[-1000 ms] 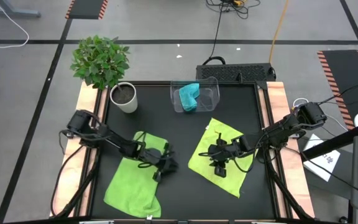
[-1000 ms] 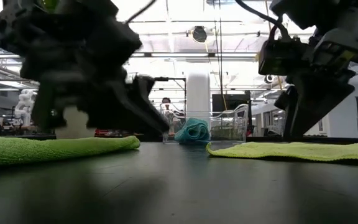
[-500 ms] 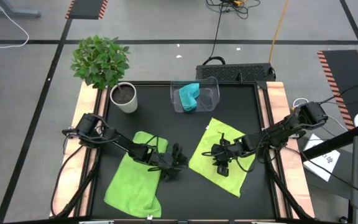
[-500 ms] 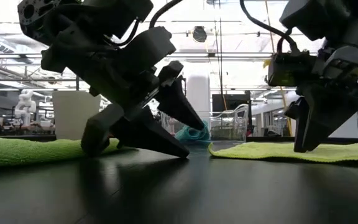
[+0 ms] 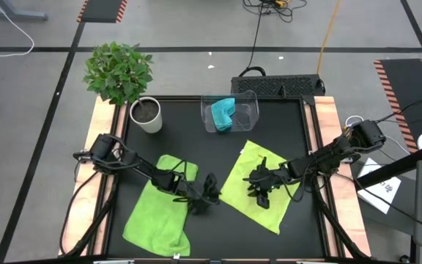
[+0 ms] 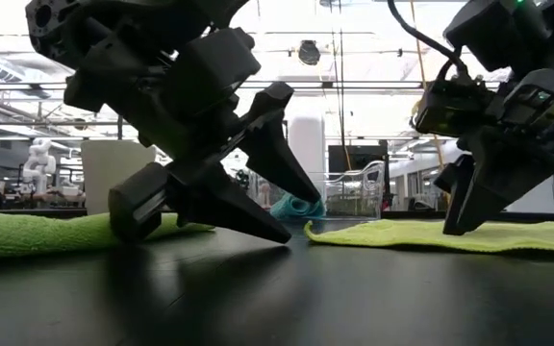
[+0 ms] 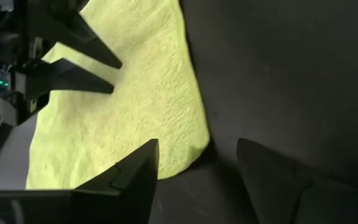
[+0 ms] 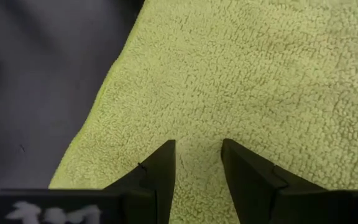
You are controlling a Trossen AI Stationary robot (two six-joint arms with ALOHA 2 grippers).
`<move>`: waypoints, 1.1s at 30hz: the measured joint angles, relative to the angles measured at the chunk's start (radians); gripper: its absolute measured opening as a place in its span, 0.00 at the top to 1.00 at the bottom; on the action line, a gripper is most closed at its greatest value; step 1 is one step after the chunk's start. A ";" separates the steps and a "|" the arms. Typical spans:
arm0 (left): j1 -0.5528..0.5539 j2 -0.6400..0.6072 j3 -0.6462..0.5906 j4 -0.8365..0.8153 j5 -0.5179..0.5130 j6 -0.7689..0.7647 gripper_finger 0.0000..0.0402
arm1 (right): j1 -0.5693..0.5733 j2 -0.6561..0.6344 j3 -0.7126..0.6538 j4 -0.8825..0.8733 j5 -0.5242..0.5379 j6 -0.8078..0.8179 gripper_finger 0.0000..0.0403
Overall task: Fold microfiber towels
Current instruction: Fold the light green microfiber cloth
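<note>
Two towels [image 5: 156,216] [image 5: 258,183] side by side, third [image 5: 222,114] in bin [image 5: 249,111] behind

Setup sits on a grey floor [image 5: 42,81] marked out with dark tape lines, plus a couple of mats with orange-and-black hazard striping [image 5: 405,77] off to the sides. The desk [image 5: 218,147] has a black top with pale wooden edges. A black cable [image 5: 255,37] runs across the floor toward a dark box [image 5: 277,84] behind the desk, and there's a yellow cord [image 5: 330,29] nearby too. White papers [image 5: 379,187] lie to one side. From desk level the room looks like a big open lab: bright ceiling lights [image 6: 287,19], overhead rails, a white column [image 6: 307,144] and a person [image 6: 257,163] standing far back.
</note>
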 joint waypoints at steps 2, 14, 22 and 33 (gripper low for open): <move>-0.004 0.000 0.000 0.002 0.000 0.000 0.49 | -0.018 0.002 0.000 0.020 0.000 -0.019 0.69; 0.017 0.062 0.018 0.050 -0.006 -0.008 0.57 | -0.147 0.020 -0.002 0.223 -0.082 -0.129 0.69; 0.042 0.109 0.101 -0.013 -0.062 -0.057 0.57 | -0.191 0.048 -0.001 0.311 -0.164 -0.142 0.69; 0.030 0.114 0.213 -0.207 -0.052 -0.113 0.57 | -0.208 0.040 0.000 0.291 -0.179 -0.132 0.69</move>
